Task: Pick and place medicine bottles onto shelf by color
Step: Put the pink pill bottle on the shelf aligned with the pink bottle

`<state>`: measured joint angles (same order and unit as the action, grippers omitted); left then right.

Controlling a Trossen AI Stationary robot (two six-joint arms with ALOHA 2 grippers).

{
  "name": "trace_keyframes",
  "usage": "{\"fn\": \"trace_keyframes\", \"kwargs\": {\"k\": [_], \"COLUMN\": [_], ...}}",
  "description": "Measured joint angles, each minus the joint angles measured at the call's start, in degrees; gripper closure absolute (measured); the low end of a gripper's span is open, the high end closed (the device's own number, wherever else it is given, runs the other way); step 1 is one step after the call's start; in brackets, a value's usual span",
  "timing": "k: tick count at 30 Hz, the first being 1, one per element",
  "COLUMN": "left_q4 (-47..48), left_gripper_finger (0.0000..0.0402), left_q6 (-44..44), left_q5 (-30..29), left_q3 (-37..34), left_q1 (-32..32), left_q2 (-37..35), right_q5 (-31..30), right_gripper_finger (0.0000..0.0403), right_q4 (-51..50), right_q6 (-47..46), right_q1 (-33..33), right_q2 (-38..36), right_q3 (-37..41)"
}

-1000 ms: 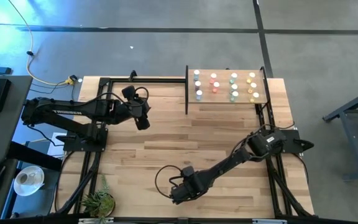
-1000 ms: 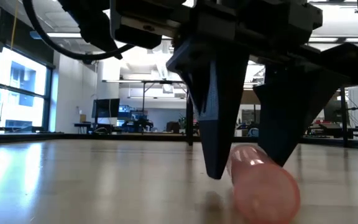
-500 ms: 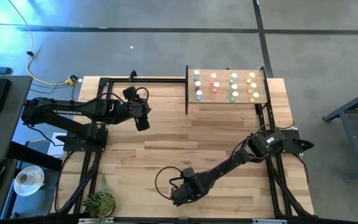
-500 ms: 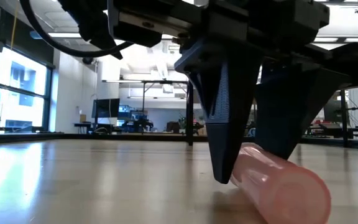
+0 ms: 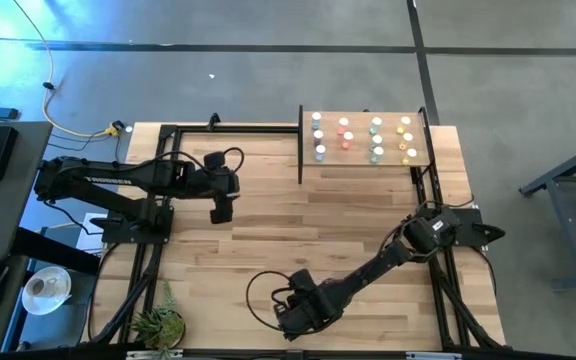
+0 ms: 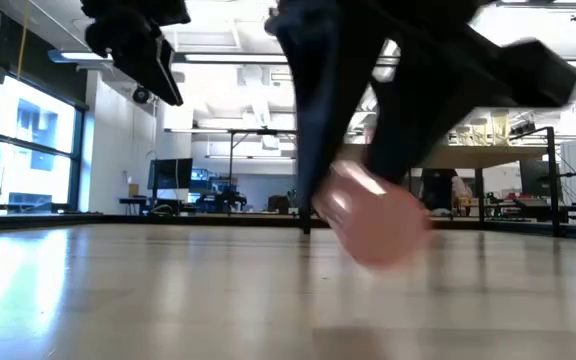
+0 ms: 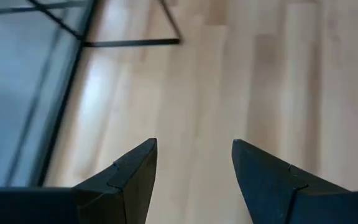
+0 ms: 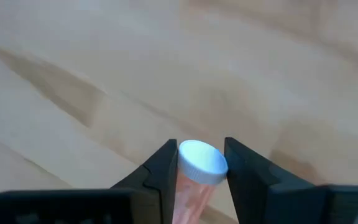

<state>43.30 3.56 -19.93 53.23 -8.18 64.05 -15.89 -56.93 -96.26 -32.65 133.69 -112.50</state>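
Observation:
A pink medicine bottle with a white cap sits between the fingers of my right gripper, which is shut on it near the table's near edge. In the low view the bottle hangs above the tabletop. The shelf stands at the far right and carries several small bottles upright in columns by colour. My left gripper hangs open over bare wood at the table's left, nothing between its fingers. My right gripper pinches the pink bottle between its two fingers, on the body's sides just behind the white cap. The fingers come steeply from above, and the bottle lies slantwise across their tips, cap up and base down. It is tilted and lifted clear of the table.
A small potted plant stands at the table's near left corner. Black frame bars rise beside the shelf and run along the table's far and side edges. Bare wood lies between my right gripper and the shelf.
My right gripper has shut on the pink bottle, which lay on the table between its open fingers, and has lifted it clear; the bottle has tipped up in the hold. My left gripper has turned at the wrist and now points more toward the near edge.

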Motion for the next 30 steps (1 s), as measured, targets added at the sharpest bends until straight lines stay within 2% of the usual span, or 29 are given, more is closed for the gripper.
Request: {"fn": "trace_keyframes", "kwargs": {"k": [4,13,30], "left_q4": [0.23,0.23,-0.04], "left_gripper_finger": [0.0202,0.0202,0.0202], "left_q6": [-0.32,-0.35,-1.45], "left_q5": [4.19,4.49,4.33], "left_q3": [0.00,0.00,0.00], "left_q1": [0.15,0.15,1.94], "left_q2": [0.00,-1.91,-6.89], "right_q5": [-7.56,-28.31,-57.28], "right_gripper_finger": [0.0301,0.0301,0.0301], "right_q4": [-4.04,-15.88,-30.36], "right_q6": [2.83,6.76,7.70], "right_q1": [-0.42,-0.45,-0.35], "right_q2": [-0.01,-0.07,-0.07], "right_q3": [-3.45,-9.34,-9.63]}}
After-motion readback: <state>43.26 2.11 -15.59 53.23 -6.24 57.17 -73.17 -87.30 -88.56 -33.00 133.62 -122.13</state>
